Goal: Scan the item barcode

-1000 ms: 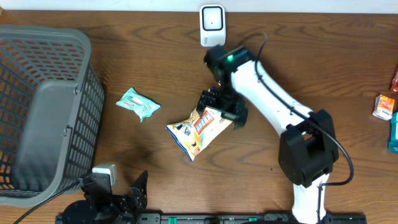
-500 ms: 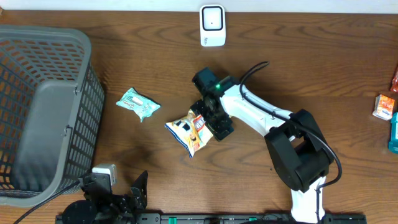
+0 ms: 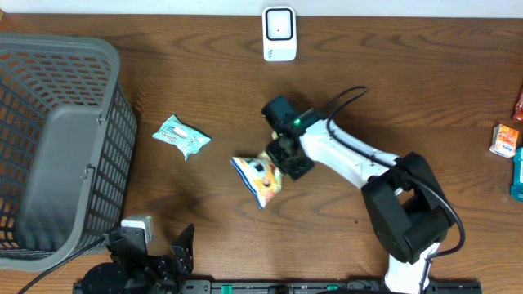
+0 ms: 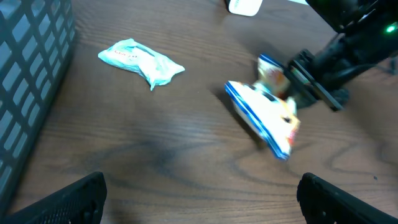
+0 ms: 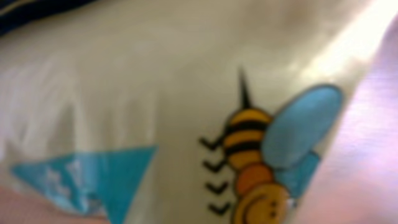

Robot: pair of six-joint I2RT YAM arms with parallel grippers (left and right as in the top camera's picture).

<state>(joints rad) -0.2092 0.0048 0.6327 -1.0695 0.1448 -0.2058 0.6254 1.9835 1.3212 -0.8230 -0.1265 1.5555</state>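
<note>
From overhead, a white, blue-edged foil snack bag (image 3: 257, 176) sits near the middle of the brown wooden surface (image 3: 425, 65), turned up on edge so that its blue border faces the camera. The right gripper (image 3: 283, 160) is clenched on the right end of the snack bag, with the white right arm (image 3: 343, 159) running back toward the near right corner. A white upright scanner unit (image 3: 279, 33) stands at the far edge, well apart from the snack bag and almost straight beyond it. A small teal plastic packet (image 3: 181, 136) lies flat to the left, between the snack bag and a large grey plastic mesh basket (image 3: 110, 98) that fills the left side. A few small coloured boxes (image 3: 507, 139) lie at the far right edge. In the left wrist view, the left gripper (image 4: 200, 202) is released, its two black fingers (image 4: 78, 196) spread wide at the bottom corners and high over bare wood. Beyond it the snack bag (image 4: 267, 115) is tilted, pinched at its far end by the black right gripper (image 4: 291, 79); whether its lower edge touches the wood cannot be told. The teal packet (image 4: 142, 60) lies apart on the left, beside the basket (image 4: 31, 81). The right wrist view is filled by the blurred snack bag (image 5: 155, 81) pressed close to the lens, showing a cartoon bee (image 5: 252, 168) and a teal triangle.
</note>
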